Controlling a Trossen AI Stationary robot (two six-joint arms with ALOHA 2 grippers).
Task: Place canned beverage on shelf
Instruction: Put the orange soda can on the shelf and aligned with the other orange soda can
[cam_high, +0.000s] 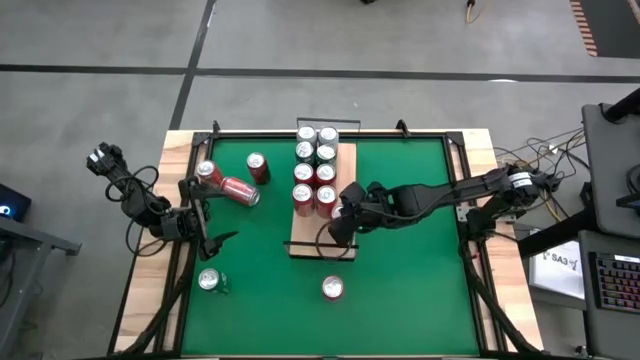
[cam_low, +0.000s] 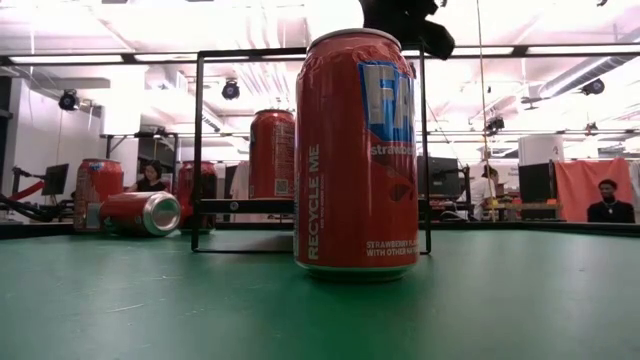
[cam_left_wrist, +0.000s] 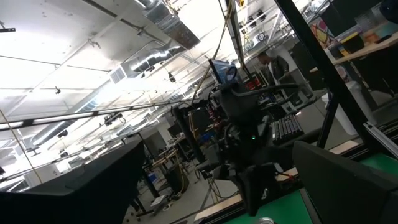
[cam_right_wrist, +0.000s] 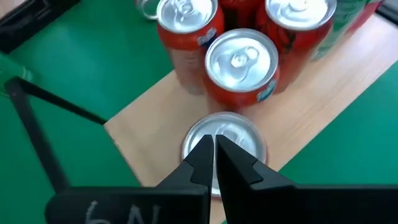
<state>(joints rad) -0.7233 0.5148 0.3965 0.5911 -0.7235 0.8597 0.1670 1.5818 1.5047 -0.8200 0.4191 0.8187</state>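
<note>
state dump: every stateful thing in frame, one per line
right claw: shut, above shelved can
left claw: open, at mat's left edge
shelf: raised above mat, near end bare
shelved can: upright, ungripped
red can: on its side on mat
front can: upright on mat, off shelf

pale wood shelf (cam_high: 322, 215) stands raised mid-mat, upright red and green cans (cam_high: 315, 170) clustered on its far half.

Near red can (cam_low: 356, 150): "RECYCLE ME" down its side, "strawberry" on front, big "FA" above.
</note>
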